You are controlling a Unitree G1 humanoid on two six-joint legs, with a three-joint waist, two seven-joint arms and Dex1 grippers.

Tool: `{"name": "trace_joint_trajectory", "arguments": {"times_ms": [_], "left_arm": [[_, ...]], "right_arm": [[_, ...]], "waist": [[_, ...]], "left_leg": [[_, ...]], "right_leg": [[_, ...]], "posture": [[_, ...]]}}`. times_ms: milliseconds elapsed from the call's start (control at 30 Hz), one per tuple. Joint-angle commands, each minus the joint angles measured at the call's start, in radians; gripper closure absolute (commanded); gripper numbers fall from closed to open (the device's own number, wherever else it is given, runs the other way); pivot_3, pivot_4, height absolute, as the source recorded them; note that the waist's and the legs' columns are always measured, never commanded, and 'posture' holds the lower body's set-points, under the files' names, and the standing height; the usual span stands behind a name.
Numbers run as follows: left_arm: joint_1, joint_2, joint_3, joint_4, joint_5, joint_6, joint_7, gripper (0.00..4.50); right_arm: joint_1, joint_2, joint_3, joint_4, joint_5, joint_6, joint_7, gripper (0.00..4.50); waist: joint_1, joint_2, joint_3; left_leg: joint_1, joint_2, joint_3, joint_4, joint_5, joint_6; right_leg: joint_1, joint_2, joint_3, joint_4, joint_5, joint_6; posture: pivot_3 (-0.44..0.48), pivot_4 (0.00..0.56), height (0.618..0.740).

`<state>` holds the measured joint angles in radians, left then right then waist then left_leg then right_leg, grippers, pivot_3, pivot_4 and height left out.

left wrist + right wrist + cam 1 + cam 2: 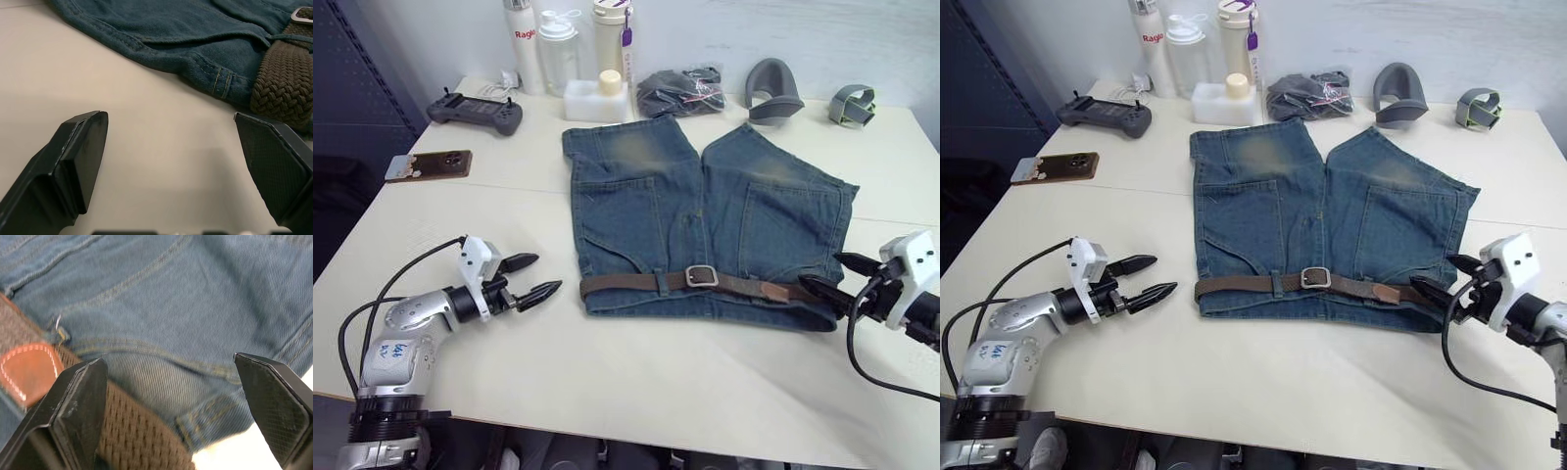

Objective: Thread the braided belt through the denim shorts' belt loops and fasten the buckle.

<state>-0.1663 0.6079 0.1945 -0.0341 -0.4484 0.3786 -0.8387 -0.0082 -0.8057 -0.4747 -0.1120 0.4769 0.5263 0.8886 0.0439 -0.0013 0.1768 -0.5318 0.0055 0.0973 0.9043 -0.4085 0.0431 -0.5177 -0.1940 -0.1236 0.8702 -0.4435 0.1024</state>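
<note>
Nearest the robot, both arms are moving near the waistband edge of the denim shorts (pixel 705 220), which lie flat on the white table (pixel 636 382) with their legs pointing away. The left gripper (pixel 530 277) hangs with fingers spread wide and empty, just beside the shorts' left corner; the right gripper (pixel 839 276) is also spread wide, holding nothing, its tips over the right corner where the braided belt (pixel 636 284) runs out of sight. The belt lies along the waistband, passing under at least one of the belt loops (pixel 662 282), and the buckle (pixel 701 276) appears fastened near the middle, the tan tip (pixel 773 290) lying to its right. The main risk seems to be a fingertip snagging the denim or strap as an arm moves, dragging the shorts askew. Farther off, well clear, sit a phone (pixel 429 164), a controller (pixel 475 112), bottles (pixel 568 44), a white container (pixel 595 98), a dark cloth bundle (pixel 680 91) and grey holders (pixel 773 90); nothing obstructs.
</note>
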Motion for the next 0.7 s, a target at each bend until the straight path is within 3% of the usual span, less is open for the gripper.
{"name": "trace_joint_trajectory", "arguments": {"times_ms": [33, 233, 400, 700], "left_arm": [[0.004, -0.009, 0.003, -0.043, 0.006, -0.027, 0.016, 0.0], [0.008, -0.021, 0.008, -0.041, 0.002, -0.044, 0.029, 0.0], [0.0, -0.023, 0.022, -0.028, -0.014, -0.051, 0.03, 0.0], [0.004, -0.012, 0.021, -0.021, -0.009, -0.057, 0.026, 0.0]], "right_arm": [[0.025, 0.009, -0.017, -0.028, 0.017, -0.013, -0.006, 0.13], [0.043, 0.021, -0.039, -0.056, 0.038, -0.026, -0.012, 0.13], [0.038, 0.012, -0.043, -0.052, 0.048, -0.026, -0.015, 0.13], [0.013, 0.011, -0.028, -0.053, 0.063, -0.016, -0.034, 0.13]], "waist": [[0.004, 0.0, 0.0], [-0.037, 0.001, -0.001], [-0.042, 0.002, -0.002], [-0.039, 0.002, -0.002]], "left_leg": [[0.0, 0.011, 0.012, 0.006, -0.007, -0.004], [-0.003, 0.013, 0.011, 0.009, -0.01, 0.004], [-0.013, 0.013, 0.004, 0.014, -0.009, 0.005], [-0.017, 0.013, -0.001, 0.021, -0.01, 0.007]], "right_leg": [[-0.008, 0.011, 0.014, 0.004, 0.0, -0.004], [-0.001, 0.01, 0.009, 0.006, 0.002, -0.002], [-0.006, 0.01, 0.002, 0.009, 0.002, -0.002], [-0.005, 0.008, -0.002, 0.011, 0.002, -0.002]], "posture": [[0.0, 0.15, 0.639], [0.0, 0.15, 0.639], [0.0, 0.15, 0.639], [0.0, 0.15, 0.639]]}}
